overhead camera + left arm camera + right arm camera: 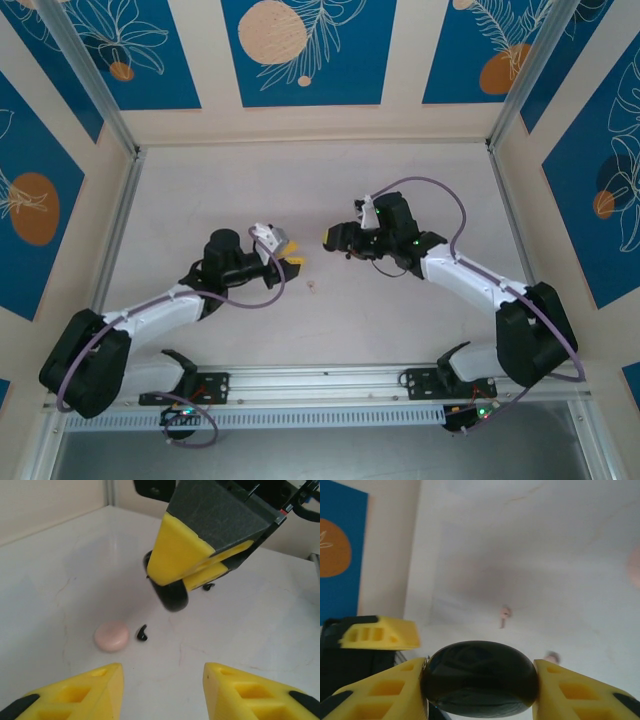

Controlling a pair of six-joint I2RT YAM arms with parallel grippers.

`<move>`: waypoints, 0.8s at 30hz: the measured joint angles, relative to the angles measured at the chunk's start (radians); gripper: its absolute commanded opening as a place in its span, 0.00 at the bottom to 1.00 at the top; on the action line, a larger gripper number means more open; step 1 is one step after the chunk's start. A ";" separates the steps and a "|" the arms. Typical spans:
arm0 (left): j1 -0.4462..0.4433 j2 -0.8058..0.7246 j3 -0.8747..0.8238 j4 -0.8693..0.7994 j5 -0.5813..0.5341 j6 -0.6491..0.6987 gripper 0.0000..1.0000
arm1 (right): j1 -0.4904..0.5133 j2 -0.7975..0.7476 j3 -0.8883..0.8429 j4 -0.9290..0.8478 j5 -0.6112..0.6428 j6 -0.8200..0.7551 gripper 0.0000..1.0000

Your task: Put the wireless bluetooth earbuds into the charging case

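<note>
My right tool is clenched on the black case. My left tool stands released and empty, facing that case. The left wrist view shows a pink case and a black earbud on the bench near the black case. The right wrist view shows a pink earbud beyond it.

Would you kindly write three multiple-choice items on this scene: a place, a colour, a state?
1. Where does the pink case lie? A. On the table, beside a black earbud. B. In a drawer. C. On a shelf.
2. What colour is the case in the right hand? A. Pink. B. Black. C. White.
3. How is the left hand? A. Gripping an earbud. B. Open, empty. C. Gripping the pink case.
Answers: 1 A, it rests by the earbud; 2 B, a black case is clamped in it; 3 B, it gapes with nothing inside.
</note>
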 measured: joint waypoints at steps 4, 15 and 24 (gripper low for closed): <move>-0.022 0.033 -0.008 0.090 0.021 0.000 0.43 | 0.052 -0.060 -0.058 0.101 0.010 0.038 0.44; -0.066 0.089 -0.012 0.269 0.048 -0.056 0.41 | 0.117 -0.093 -0.110 0.204 0.060 0.093 0.44; -0.067 0.110 -0.023 0.347 0.027 -0.124 0.36 | 0.127 -0.095 -0.110 0.223 0.084 0.101 0.44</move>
